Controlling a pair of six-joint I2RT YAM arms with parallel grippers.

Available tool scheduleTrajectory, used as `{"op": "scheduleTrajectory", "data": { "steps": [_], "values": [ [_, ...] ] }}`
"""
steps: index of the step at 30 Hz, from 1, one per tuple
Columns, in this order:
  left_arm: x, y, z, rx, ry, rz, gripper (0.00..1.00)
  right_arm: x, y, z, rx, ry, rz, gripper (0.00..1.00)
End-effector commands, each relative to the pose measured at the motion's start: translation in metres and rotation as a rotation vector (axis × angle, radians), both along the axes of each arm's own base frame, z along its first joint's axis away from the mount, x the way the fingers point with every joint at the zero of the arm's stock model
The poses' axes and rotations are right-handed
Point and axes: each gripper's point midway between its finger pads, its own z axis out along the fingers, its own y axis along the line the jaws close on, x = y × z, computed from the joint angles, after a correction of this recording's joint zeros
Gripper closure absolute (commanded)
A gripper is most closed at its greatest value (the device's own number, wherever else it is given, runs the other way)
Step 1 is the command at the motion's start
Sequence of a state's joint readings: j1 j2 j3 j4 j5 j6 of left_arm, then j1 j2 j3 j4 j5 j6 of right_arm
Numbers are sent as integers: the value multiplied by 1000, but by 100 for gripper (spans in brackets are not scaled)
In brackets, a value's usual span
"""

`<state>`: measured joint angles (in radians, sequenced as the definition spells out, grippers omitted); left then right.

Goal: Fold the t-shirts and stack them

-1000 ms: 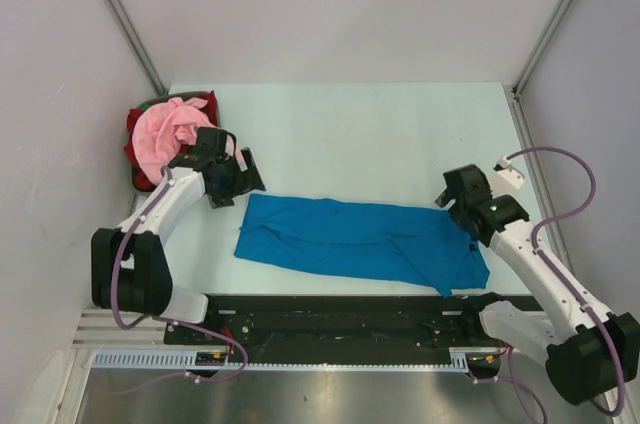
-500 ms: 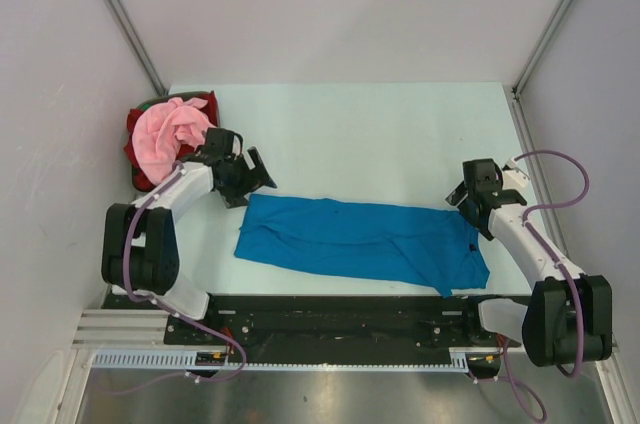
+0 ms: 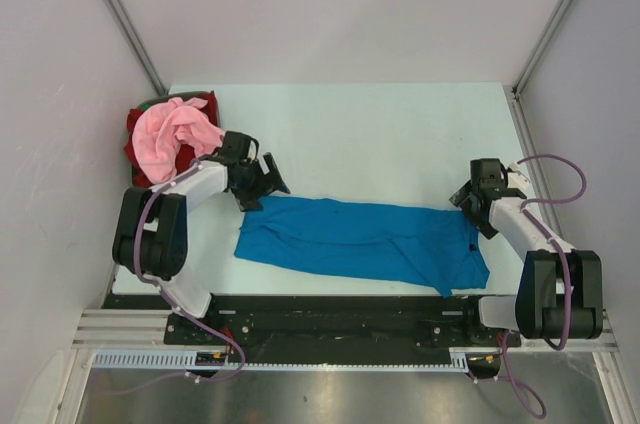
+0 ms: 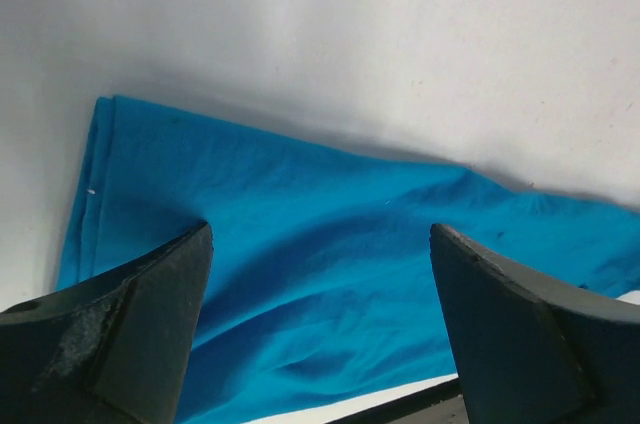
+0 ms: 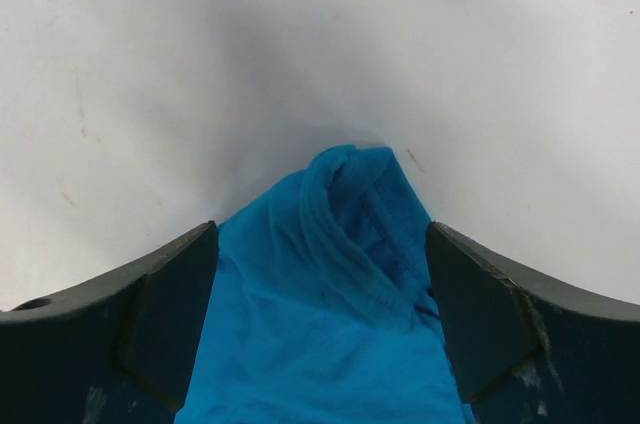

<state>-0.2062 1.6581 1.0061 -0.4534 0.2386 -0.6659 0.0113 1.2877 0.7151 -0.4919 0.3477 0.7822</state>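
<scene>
While the blue shirt (image 3: 360, 244) lies spread lengthwise on the desk (image 3: 350, 124), rumpled and not yet folded, the first fold is judged to be the step in hand, with a grasp being prepared at both ends. The left claw (image 4: 318, 264) is held spread just above the shirt's far left corner, and nothing is pinched between its fingers. The right claw (image 5: 322, 244) is likewise spread and empty, poised over a bunched tip of cloth at the shirt's far right end. Whether either claw touches the cloth cannot be told.

For the next move, both claws would probably need to be lowered onto the far hem and pressed shut on it together, so that the cloth can be lifted evenly; the bunched tip on the right may need to be caught whole, or a loose layer could be left behind.

Beyond the shirt's far edge, a wide stretch of bare desk is offered for carrying cloth. Its near edge lies close to the desk's near rim, so little room is left there. To the shirt's far left, the pink shirt (image 3: 172, 134) is heaped on the red shirt (image 3: 134, 149), near the left claw's arm. The desk's right rim is close to the shirt's right end.
</scene>
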Motion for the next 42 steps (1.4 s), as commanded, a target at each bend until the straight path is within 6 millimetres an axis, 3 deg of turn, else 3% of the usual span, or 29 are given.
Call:
{"op": "scheduleTrajectory", "data": {
  "steps": [1, 3, 5, 6, 7, 10, 15, 20, 28, 34, 38, 40, 41, 42],
  "values": [
    [8, 0, -5, 12, -10, 25, 7, 8, -8, -6, 18, -13, -15, 17],
    [10, 2, -10, 28, -3, 29, 7, 9, -12, -9, 20, -13, -27, 22],
    [11, 5, -15, 45, 8, 35, 6, 9, -15, -14, 25, -4, -32, 36],
    [13, 6, -14, 53, 7, 38, 6, 11, -17, -15, 26, -4, -34, 45],
    [14, 7, -15, 62, 8, 40, 6, 12, -18, -18, 36, 2, -36, 70],
    [18, 11, -14, 77, 8, 53, 7, 15, -24, -22, 45, -3, -48, 100],
    [28, 17, -6, 84, -3, 72, 7, 28, -35, -25, 43, -28, -63, 100],
    [39, 31, 1, 99, -17, 102, 6, 53, -43, -15, 26, -54, -61, 100],
    [47, 53, 1, 93, -16, 155, 7, 123, -46, 10, -2, -126, 7, 100],
    [53, 53, 14, 69, -57, 165, 7, 178, -21, 19, 12, -167, 130, 100],
    [49, 50, 28, 36, -109, 168, 6, 233, 1, 31, 6, -201, 211, 100],
    [47, 47, 40, 16, -135, 161, 6, 254, 18, 37, 3, -210, 268, 100],
    [44, 47, 42, 13, -136, 160, 6, 259, 34, 19, 7, -162, 305, 100],
    [43, 46, 45, 11, -143, 159, 7, 285, 53, 44, -16, -218, 355, 100]
  ]
}}
